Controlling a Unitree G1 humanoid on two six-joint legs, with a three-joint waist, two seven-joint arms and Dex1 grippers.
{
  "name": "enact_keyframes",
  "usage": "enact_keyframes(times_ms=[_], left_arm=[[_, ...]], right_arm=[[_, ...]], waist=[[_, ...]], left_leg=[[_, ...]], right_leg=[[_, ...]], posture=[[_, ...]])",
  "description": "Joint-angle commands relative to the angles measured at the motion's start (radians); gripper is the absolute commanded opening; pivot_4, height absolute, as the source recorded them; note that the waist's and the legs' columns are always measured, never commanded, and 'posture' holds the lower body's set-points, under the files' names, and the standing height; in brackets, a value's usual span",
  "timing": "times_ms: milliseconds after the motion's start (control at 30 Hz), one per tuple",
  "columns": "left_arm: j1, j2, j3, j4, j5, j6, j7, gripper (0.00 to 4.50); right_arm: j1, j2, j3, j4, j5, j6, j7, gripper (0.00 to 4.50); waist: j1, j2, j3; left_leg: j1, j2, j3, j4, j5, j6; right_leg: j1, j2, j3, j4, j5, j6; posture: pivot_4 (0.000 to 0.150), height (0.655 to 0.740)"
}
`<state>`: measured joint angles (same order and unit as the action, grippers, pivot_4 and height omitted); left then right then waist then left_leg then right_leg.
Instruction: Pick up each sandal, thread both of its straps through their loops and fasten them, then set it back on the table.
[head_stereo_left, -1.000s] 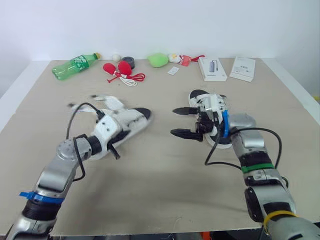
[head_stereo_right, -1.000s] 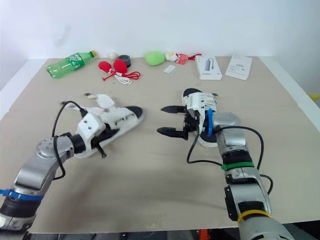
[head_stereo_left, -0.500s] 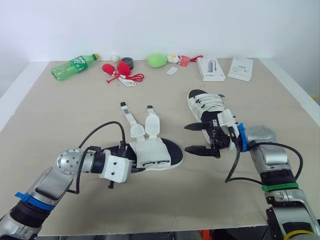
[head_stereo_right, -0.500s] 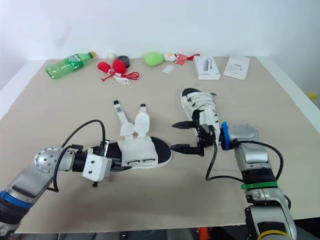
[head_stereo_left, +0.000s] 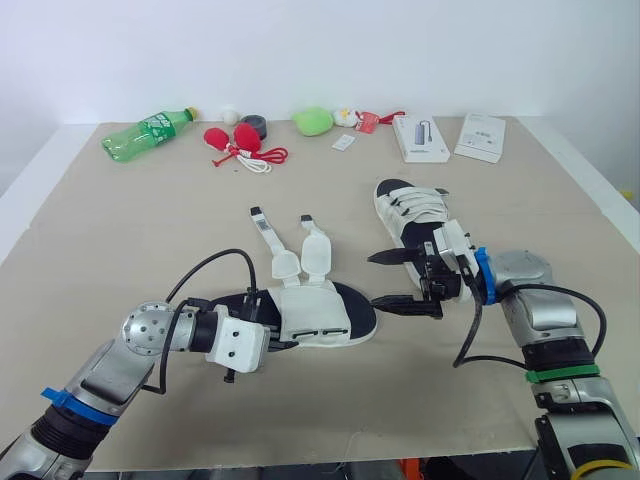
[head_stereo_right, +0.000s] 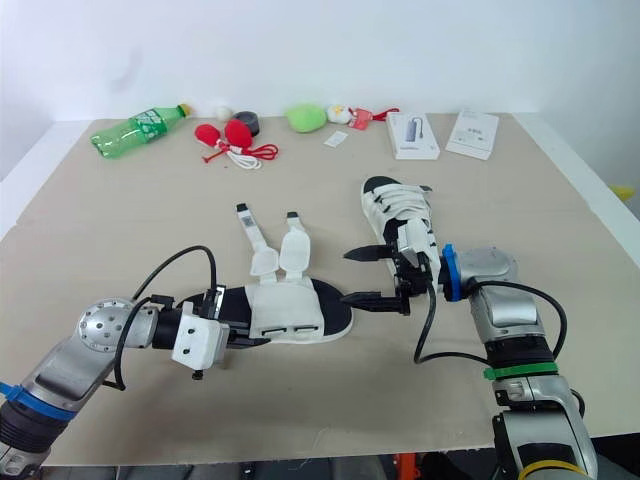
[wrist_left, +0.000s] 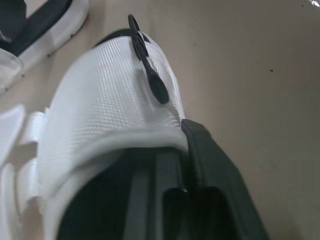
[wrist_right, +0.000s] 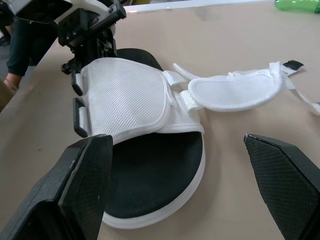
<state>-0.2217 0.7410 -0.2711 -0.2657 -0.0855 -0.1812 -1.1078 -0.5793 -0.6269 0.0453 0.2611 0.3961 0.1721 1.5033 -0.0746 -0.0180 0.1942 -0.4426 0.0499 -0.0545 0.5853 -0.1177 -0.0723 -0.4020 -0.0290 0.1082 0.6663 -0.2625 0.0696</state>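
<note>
My left gripper (head_stereo_left: 265, 334) is clamped on the heel end of the open sandal (head_stereo_left: 325, 318), which lies flat on the table (head_stereo_left: 100, 240) near the front edge, toe pointing toward my right side. In the left wrist view the white mesh upper (wrist_left: 110, 100) sits right up against the camera. The sandal's 2 straps (head_stereo_left: 318, 254) are unfastened and splay out over the table on the far side of the sole.

My right gripper (head_stereo_left: 372, 279) is spread wide and holds nothing. It hovers just off the toe of the open sandal, its 2 black fingers (wrist_right: 75, 190) pointing at the shoe, and from the right wrist view the sandal lies ahead between them. I cannot tell whether the lower finger touches the toe.

The second sandal (head_stereo_left: 408, 212) rests behind the right gripper with its straps across the upper. Along the far edge lie a green bottle (head_stereo_left: 150, 130), a red corded item (head_stereo_left: 238, 140) and 2 white boxes (head_stereo_left: 424, 138).
</note>
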Motion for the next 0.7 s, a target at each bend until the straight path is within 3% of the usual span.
enact_keyframes(times_ms=[33, 100, 200, 333, 433, 500, 533, 667, 700], left_arm=[[0.01, 0.032, 0.027, -0.066, -0.019, 0.026, -0.01, 1.54], [0.021, 0.053, 0.046, -0.095, -0.043, 0.056, -0.019, 2.34], [0.079, 0.123, 0.107, -0.148, -0.103, 0.115, -0.048, 3.02], [0.172, 0.212, 0.237, -0.243, -0.303, 0.348, -0.066, 4.34], [0.206, 0.271, 0.381, -0.26, -0.57, 0.634, -0.042, 4.5], [0.172, 0.241, 0.436, -0.228, -0.658, 0.735, 0.036, 4.5], [0.137, 0.211, 0.445, -0.213, -0.697, 0.775, 0.09, 4.5], [0.003, 0.06, 0.477, -0.169, -0.836, 0.894, 0.301, 4.5], [-0.02, 0.027, 0.478, -0.157, -0.844, 0.905, 0.34, 4.5]], right_arm=[[-0.05, -0.004, 0.008, 0.009, -0.002, -0.014, 0.022, 4.5], [-0.067, 0.001, 0.014, 0.022, -0.005, -0.016, 0.026, 4.5], [-0.086, 0.004, 0.026, 0.031, -0.011, -0.015, 0.031, 4.5], [-0.092, 0.01, 0.036, 0.03, -0.004, -0.007, 0.035, 4.5], [-0.082, 0.024, 0.052, 0.016, -0.003, -0.003, 0.04, 4.11], [-0.071, 0.025, 0.076, 0.007, -0.019, -0.003, 0.049, 3.37], [-0.064, 0.026, 0.087, -0.001, -0.025, -0.004, 0.048, 3.37], [-0.033, 0.034, 0.132, -0.034, -0.055, -0.022, 0.027, 1.71], [-0.027, 0.037, 0.144, -0.041, -0.068, -0.025, 0.017, 1.6]], waist=[[0.0, 0.0, 0.0], [-0.001, 0.0, 0.0], [-0.002, 0.0, 0.0], [-0.003, 0.0, 0.001], [-0.001, -0.001, 0.001], [-0.002, -0.001, 0.001], [0.0, -0.001, 0.002], [0.001, -0.002, 0.002], [0.003, -0.002, 0.002]], left_leg=[[0.0, 0.0, 0.0, 0.0, 0.0, 0.0], [0.0, 0.0, 0.0, 0.0, 0.0, 0.0], [0.0, 0.0, 0.0, 0.0, 0.0, 0.001], [0.0, 0.002, 0.0, 0.0, 0.0, 0.001], [0.001, 0.003, 0.0, -0.001, 0.0, 0.001], [0.001, 0.004, 0.0, 0.0, 0.0, 0.001], [0.001, 0.004, 0.0, 0.0, 0.0, 0.001], [0.001, 0.003, 0.0, 0.002, 0.0, 0.001], [0.001, 0.003, 0.0, 0.002, 0.0, 0.001]], right_leg=[[0.0, 0.0, 0.0, 0.0, 0.0, 0.0], [0.0, 0.0, 0.0, 0.0, 0.0, 0.0], [0.0, 0.0, 0.0, 0.0, 0.0, -0.001], [0.0, 0.001, 0.0, 0.0, 0.0, -0.002], [-0.001, 0.002, -0.001, 0.001, 0.0, -0.002], [-0.001, 0.002, -0.001, 0.001, 0.0, -0.003], [-0.001, 0.002, -0.001, 0.001, 0.0, -0.003], [0.0, 0.002, -0.002, 0.002, 0.0, -0.003], [0.0, 0.002, -0.002, 0.001, 0.001, -0.002]], posture=[[0.15, 0.74], [0.15, 0.74], [0.15, 0.74], [0.15, 0.74], [0.15, 0.74], [0.15, 0.74], [0.15, 0.74], [0.15, 0.74], [0.15, 0.74]])
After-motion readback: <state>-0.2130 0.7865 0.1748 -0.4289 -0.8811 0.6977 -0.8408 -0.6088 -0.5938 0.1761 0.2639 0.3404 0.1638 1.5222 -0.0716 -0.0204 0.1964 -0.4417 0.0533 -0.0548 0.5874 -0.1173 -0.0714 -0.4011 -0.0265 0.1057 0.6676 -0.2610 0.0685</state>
